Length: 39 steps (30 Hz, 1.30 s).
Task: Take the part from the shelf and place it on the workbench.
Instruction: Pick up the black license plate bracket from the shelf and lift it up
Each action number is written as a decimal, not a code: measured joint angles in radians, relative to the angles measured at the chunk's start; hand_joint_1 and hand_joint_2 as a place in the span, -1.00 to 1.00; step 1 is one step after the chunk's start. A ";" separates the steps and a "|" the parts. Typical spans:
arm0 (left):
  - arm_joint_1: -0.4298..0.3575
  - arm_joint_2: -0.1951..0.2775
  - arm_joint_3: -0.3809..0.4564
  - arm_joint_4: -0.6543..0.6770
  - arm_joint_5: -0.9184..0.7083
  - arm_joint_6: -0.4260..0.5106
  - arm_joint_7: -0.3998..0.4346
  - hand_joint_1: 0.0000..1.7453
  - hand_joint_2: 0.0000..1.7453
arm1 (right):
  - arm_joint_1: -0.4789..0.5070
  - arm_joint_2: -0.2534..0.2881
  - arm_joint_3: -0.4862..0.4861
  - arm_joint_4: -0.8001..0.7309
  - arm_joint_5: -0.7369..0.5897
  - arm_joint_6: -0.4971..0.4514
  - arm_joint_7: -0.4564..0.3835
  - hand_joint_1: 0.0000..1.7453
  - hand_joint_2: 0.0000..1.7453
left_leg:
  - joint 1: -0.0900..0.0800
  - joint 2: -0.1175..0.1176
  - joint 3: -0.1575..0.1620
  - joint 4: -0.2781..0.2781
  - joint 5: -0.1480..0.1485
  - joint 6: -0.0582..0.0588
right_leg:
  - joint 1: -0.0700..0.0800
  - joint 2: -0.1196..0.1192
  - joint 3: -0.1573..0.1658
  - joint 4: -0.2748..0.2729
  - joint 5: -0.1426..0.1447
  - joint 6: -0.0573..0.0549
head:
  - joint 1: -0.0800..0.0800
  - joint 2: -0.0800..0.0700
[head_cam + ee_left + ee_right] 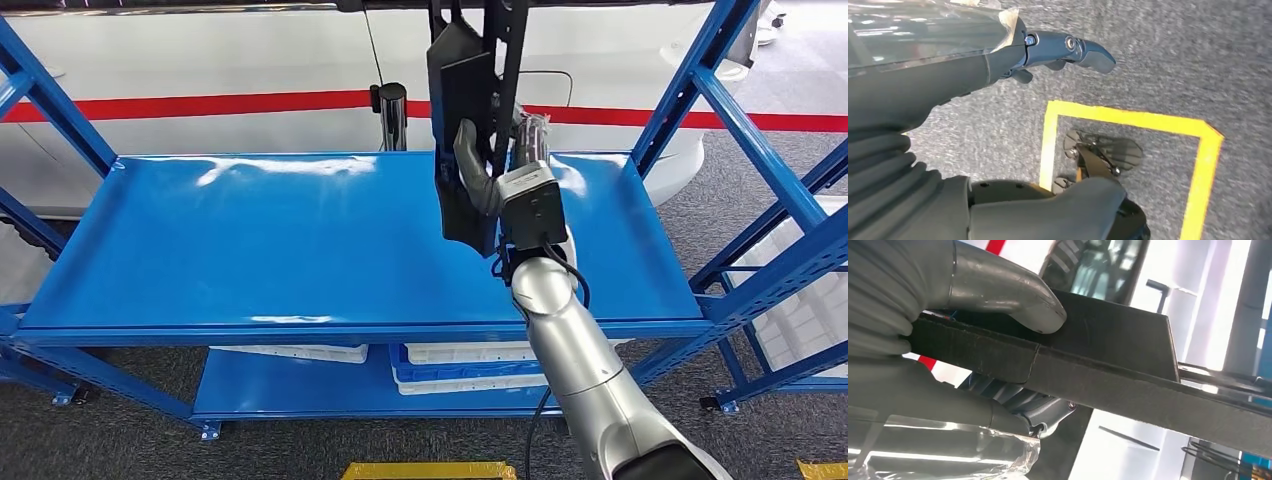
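We see the right hand [497,172] gripping the long black part [465,130] upright above the blue shelf [300,240], thumb [1013,295] pressed on one face and fingers on the other, while the left hand [998,55] hangs over grey carpet [1173,60], fingers loosely extended, holding nothing.
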 joint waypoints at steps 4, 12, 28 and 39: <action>0.000 0.004 -0.001 0.000 -0.014 0.009 0.029 -1.00 1.00 | 0.008 -0.023 0.002 -0.034 -0.095 0.059 -0.005 1.00 1.00 | 0.000 0.000 0.000 0.000 0.000 0.000 | 0.000 0.000 0.000 0.000 0.000 0.000 | 0.000 0.000; 0.000 0.013 -0.010 0.000 -0.028 0.007 0.021 -1.00 1.00 | 0.042 -0.065 0.032 -0.093 -0.290 0.200 -0.043 1.00 1.00 | 0.000 0.000 0.000 0.000 0.000 0.000 | 0.000 0.000 0.000 0.000 0.000 0.000 | 0.000 0.000; -0.004 0.043 -0.020 0.000 -0.047 -0.004 -0.043 -1.00 1.00 | 0.053 -0.081 0.093 -0.218 -0.370 0.263 -0.036 1.00 1.00 | -0.001 0.000 -0.001 0.001 0.000 0.000 | -0.005 0.000 0.000 0.000 0.000 0.000 | 0.000 0.000; -0.015 0.071 -0.032 0.000 -0.067 -0.033 -0.060 -1.00 1.00 | 0.069 -0.095 0.056 -0.263 -0.322 0.276 -0.021 1.00 1.00 | 0.002 0.004 0.003 -0.007 0.003 0.024 | -0.014 0.000 -0.006 0.010 -0.008 0.013 | 0.000 0.000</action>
